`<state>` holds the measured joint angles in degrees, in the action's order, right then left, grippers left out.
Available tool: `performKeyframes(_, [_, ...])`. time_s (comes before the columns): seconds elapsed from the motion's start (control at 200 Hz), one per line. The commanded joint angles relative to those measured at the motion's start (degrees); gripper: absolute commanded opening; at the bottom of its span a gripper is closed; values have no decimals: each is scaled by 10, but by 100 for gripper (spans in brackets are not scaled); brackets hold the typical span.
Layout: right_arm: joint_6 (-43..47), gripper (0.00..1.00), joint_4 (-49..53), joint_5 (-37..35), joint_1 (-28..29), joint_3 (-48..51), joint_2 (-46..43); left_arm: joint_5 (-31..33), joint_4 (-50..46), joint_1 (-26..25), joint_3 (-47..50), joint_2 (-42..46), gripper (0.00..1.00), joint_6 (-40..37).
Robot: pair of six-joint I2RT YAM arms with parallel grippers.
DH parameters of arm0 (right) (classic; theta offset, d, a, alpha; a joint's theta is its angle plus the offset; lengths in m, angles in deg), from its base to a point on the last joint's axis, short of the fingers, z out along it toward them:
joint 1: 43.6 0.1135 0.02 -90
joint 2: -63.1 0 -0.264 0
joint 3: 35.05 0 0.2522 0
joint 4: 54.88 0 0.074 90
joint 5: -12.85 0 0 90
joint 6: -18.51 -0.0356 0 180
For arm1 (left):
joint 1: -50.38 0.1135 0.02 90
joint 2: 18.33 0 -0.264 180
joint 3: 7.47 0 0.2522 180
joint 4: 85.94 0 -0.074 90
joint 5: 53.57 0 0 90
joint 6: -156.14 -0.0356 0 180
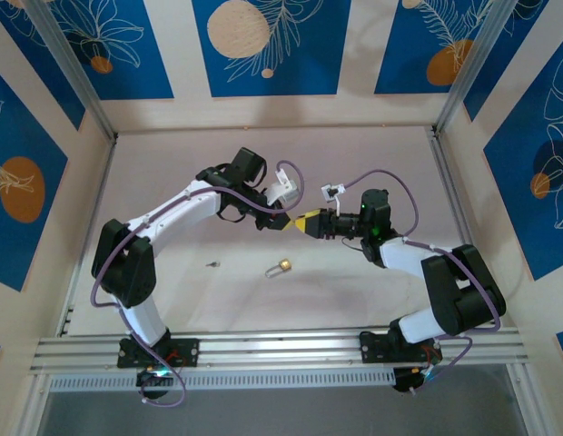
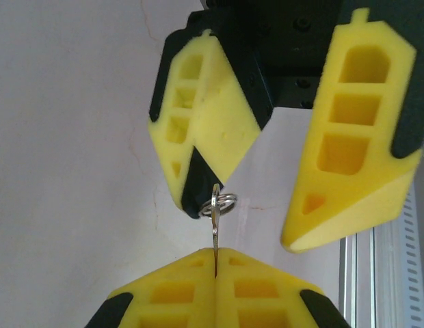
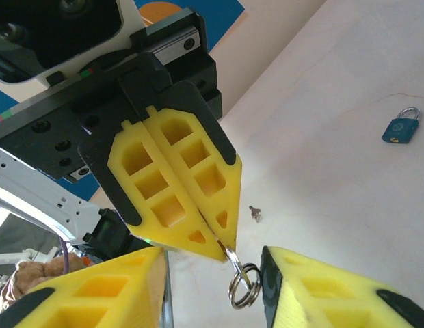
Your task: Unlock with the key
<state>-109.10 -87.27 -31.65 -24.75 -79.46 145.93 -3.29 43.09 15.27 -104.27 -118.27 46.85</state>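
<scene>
My left gripper (image 2: 216, 258) is shut on the blade of a small silver key (image 2: 216, 232), which it holds above the table. The key's split ring (image 3: 244, 284) hangs free beyond the left fingertips (image 3: 198, 205). My right gripper (image 3: 212, 258) is open, with one finger on each side of that ring. Its right finger (image 3: 321, 290) sits right beside the ring, perhaps touching it. In the top view the two grippers meet tip to tip at mid-table, left gripper (image 1: 287, 221) against right gripper (image 1: 305, 222). The padlock (image 1: 281, 267) (image 3: 401, 128) lies on the table in front of them.
A second small key (image 1: 212, 264) (image 3: 254, 214) lies loose on the table, left of the padlock. Patterned blue walls (image 1: 272, 45) enclose the table on three sides. An aluminium rail (image 1: 281, 350) runs along the near edge.
</scene>
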Motion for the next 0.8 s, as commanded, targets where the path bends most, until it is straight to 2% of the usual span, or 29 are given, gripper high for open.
performKeyframes(0.0, [6,39,-9,12,2,-8,-14,-28,9,6,-11,-6,0,8])
performKeyframes(0.185, [8,31,-2,8,2,-5,-24,-33,17,7,-3,-6,0,12])
performKeyframes(0.405, [13,26,8,-6,1,3,-40,-39,18,9,4,-4,0,13])
performKeyframes(0.525, [14,27,10,-12,-1,5,-43,-43,16,8,7,-3,0,14])
performKeyframes(0.615, [15,32,12,-22,-4,8,-48,-46,16,9,10,-2,0,14])
performKeyframes(0.795, [24,32,33,-25,-10,3,-53,-46,17,9,17,0,0,15])
